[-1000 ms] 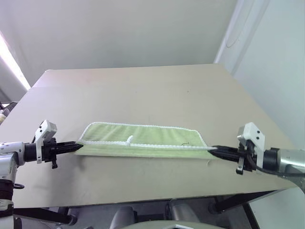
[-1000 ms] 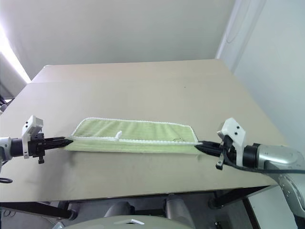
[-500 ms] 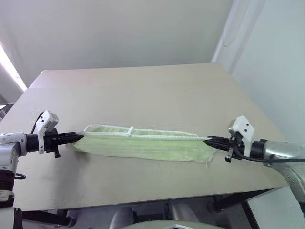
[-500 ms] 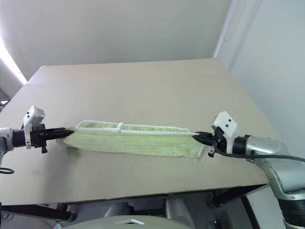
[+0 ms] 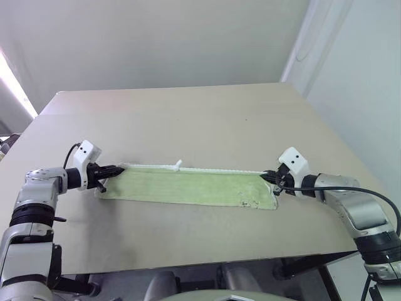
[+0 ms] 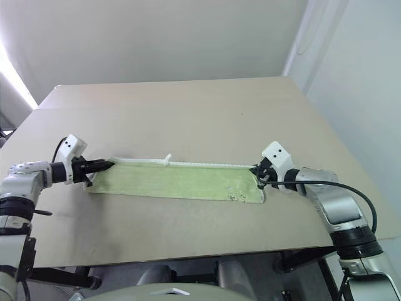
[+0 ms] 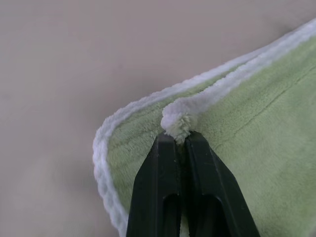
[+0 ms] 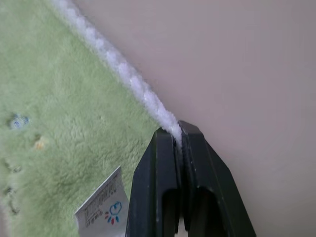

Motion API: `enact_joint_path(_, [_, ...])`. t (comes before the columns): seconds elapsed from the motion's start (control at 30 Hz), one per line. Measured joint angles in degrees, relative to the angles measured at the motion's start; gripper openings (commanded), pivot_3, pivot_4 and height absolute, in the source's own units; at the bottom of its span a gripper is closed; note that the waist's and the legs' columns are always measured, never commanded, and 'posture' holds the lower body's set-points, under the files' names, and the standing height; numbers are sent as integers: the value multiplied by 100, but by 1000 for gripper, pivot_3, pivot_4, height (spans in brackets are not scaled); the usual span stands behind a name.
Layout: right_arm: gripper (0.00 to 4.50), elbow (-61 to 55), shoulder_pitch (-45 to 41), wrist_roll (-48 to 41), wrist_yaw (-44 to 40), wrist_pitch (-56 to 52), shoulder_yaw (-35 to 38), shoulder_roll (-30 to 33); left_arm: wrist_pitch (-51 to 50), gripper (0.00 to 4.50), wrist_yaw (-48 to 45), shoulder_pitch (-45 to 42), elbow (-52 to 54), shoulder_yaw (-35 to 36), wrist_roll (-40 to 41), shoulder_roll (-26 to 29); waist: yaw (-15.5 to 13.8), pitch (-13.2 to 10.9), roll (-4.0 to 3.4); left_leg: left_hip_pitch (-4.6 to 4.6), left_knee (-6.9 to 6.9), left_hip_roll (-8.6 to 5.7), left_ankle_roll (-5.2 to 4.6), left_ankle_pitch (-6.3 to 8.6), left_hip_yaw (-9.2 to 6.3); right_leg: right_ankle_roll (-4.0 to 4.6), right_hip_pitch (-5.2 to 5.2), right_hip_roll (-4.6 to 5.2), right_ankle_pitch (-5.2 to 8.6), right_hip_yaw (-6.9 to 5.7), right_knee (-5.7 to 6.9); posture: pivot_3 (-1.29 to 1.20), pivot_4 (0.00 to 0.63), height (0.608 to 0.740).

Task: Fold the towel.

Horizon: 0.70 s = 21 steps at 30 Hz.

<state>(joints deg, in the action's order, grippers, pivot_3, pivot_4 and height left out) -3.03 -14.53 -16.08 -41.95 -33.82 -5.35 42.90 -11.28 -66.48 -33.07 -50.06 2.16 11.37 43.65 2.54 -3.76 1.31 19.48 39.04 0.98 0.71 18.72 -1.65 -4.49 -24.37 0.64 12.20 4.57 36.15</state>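
My left claw (image 5: 119,168) and right claw (image 5: 268,177) each pinch a corner of the towel (image 5: 188,187), folded lengthwise on the surface (image 5: 200,119). The edges seem aligned, though if one thin pinch slips, the fold skews.

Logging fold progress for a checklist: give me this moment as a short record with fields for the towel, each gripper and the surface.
towel: light green towel, folded to a long strip, flat on the table
left gripper: shut on the towel's white-edged corner
right gripper: shut on the white edging at the other end
care label: white, by the right gripper
surface: beige table
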Motion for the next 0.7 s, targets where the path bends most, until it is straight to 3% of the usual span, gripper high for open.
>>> enact_joint_path(0.03, [29, 65, -13, 35, 16, -1, -25, -32, 69, 129, 15, -104, -145, -53, -62, -36, 2, 0, 0, 1, 0, 0, 0, 0, 0, 0, 0, 0, 0, 0, -1, 0, 0, 712])
enact_joint_path(0.13, [0, 234, -95, 138, 109, -47, -50, -158, 311, 818, 125, -331, -471, -98, -206, -102, 3, 0, 0, 0, 0, -1, 0, 0, 0, -1, 0, 0, -1, 1, 0, 0, 0, 712])
enact_joint_path(0.23, [747, 350, -142, 225, 221, -194, 12, -160, 452, 1850, 269, -454, -824, -88, -305, -73, -1, 1, 0, -1, 0, -1, 0, 0, -1, 0, 0, 0, -1, 1, 2, 0, 0, 712])
enact_joint_path(0.47, [3238, 340, -199, 216, 336, -491, 133, -370, 612, 4347, 348, -660, -1265, -67, -395, -83, -2, 1, 0, 1, 1, -1, 0, 0, -1, -1, 0, 0, -1, 1, 2, 0, 0, 712])
enact_joint_path(0.57, [4334, 311, -270, 97, 339, -515, 288, -429, 685, 4500, 399, -744, -1302, -35, -396, -76, -1, 1, 1, 0, 1, -1, 0, 0, -2, -1, 0, 0, -1, 1, 2, 0, 0, 712])
enact_joint_path(0.7, [4334, 237, -452, -348, 399, -937, 856, -544, 638, 4500, 448, -960, -1343, 173, -343, 5, 2, 1, 1, 1, 0, -1, 0, 0, -3, -2, 0, -1, -2, 1, 3, 0, 0, 712])
